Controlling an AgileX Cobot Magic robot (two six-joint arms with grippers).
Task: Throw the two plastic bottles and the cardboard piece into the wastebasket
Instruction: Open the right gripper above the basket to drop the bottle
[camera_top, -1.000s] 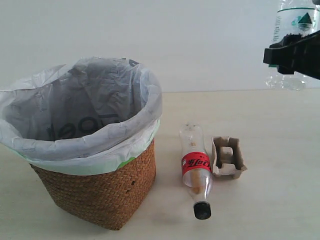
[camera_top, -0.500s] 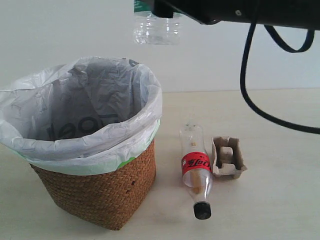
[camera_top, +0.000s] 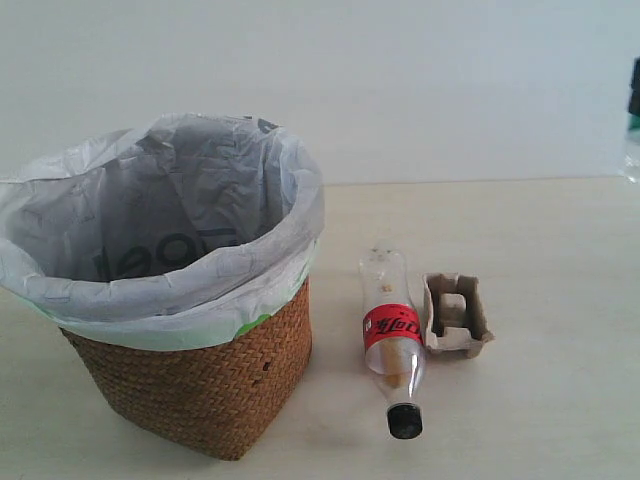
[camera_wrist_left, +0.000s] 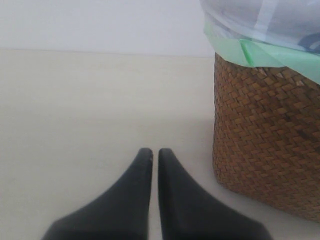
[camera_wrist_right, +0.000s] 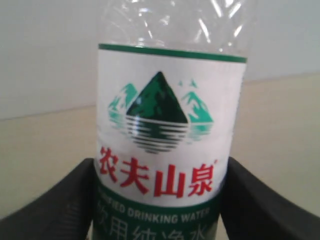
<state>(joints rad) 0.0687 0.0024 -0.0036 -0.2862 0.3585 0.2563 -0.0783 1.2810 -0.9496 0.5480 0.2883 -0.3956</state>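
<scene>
Bottle with green label (camera_wrist_right: 170, 100) clamped in right gripper (camera_wrist_right: 161, 167), cap cut off; exterior view shows only an edge sliver. Left gripper (camera_wrist_left: 155, 156) closed, empty, near wastebasket (camera_wrist_left: 265, 150). Red-labelled bottle (camera_top: 392, 330) lies on table (camera_top: 560, 300) beside cardboard piece (camera_top: 456, 315).

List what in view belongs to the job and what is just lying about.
Job:
- green-labelled water bottle, held in the right gripper
- red-labelled bottle, lying on the table
- moulded pulp tray beside it
- bag-lined wicker wastebasket

Just there:
- the table
- white wall behind
</scene>
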